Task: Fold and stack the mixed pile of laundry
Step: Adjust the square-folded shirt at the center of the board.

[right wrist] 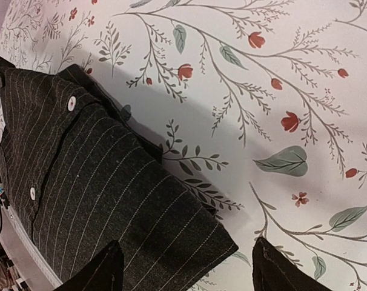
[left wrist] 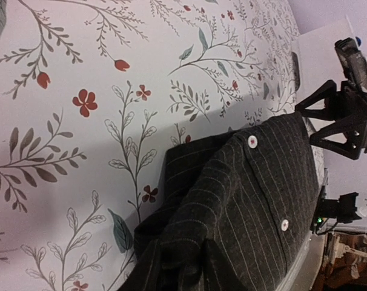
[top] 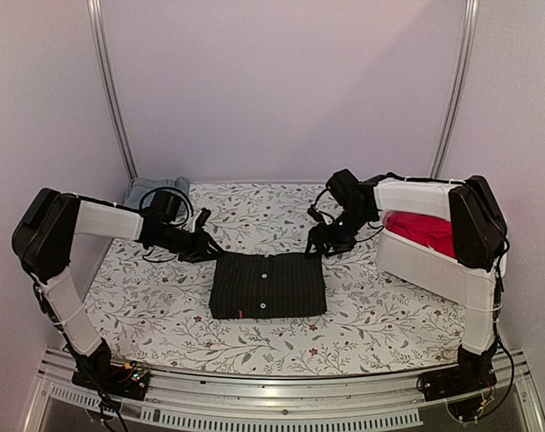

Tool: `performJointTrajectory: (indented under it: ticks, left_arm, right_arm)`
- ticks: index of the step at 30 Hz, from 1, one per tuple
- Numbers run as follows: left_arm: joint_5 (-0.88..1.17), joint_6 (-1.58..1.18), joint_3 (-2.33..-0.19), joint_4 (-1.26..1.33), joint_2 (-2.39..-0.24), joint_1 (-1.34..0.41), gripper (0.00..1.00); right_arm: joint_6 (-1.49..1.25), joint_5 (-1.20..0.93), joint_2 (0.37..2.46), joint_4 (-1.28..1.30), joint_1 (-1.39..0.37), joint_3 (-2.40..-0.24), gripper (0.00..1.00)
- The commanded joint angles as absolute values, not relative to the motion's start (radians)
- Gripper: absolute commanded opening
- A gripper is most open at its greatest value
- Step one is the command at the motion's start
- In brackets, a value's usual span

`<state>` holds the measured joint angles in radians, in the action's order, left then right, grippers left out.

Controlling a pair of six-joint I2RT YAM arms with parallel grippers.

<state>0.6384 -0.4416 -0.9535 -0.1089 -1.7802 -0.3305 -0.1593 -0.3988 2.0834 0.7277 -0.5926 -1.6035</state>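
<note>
Mixed laundry pile, present state: one item in hand, the others set aside. Black pinstriped button shirt (top: 268, 285): folded into a flat rectangle, placket up with its white buttons running far to near down the middle. It lies at the centre of the floral table cover (top: 371, 315) between the two arms, probably so that each can reach one far corner. Left gripper (top: 205, 247): low at the shirt's far left corner, jaws narrow. The wrist view shows the cloth's edge lying at them, but whether they pinch it cannot be told. Right gripper (top: 319, 243): low at the far right corner, jaws wide. Its fingers (right wrist: 102, 271) straddle the corner of the fold and a strip of bare cover, and nothing is held. Judgement: the matched stance at the two far corners suits either one more fold toward the near edge or a squaring-up of the packet. The fold looks nearly finished, though under-layers jut out a little at the far left. Red cloth (top: 421, 229): heaped in the white bin (top: 416, 270) at the right, behind the right arm, not yet folded. Light blue denim piece (top: 151, 191): at the far left corner of the table, well apart from the shirt, its fold too small to judge. No stack shows yet, and the denim piece looks likely to be its base.
</note>
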Motion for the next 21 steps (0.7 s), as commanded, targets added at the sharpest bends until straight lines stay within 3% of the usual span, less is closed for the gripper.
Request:
performJointTrajectory:
  ticks: [1, 9, 15, 21]
  left_arm:
    - [0.652, -0.437, -0.982, -0.090, -1.803, -0.324, 0.21]
    - [0.650, -0.425, -0.992, -0.106, -1.814, -0.320, 0.01]
    - [0.618, -0.433, -0.996, -0.111, -1.835, -0.309, 0.00]
    - [0.542, -0.423, -1.018, -0.132, -1.885, -0.292, 0.00]
  right_arm:
    - [-0.160, -0.416, 2.087, 0.748, -0.578, -1.633, 0.67]
    - [-0.141, -0.573, 2.166, 0.702, -0.578, -1.669, 0.35]
    - [-0.141, -0.520, 2.206, 0.701, -0.569, -1.728, 0.01]
    - [-0.150, -0.336, 2.227, 0.695, -0.569, -1.734, 0.00]
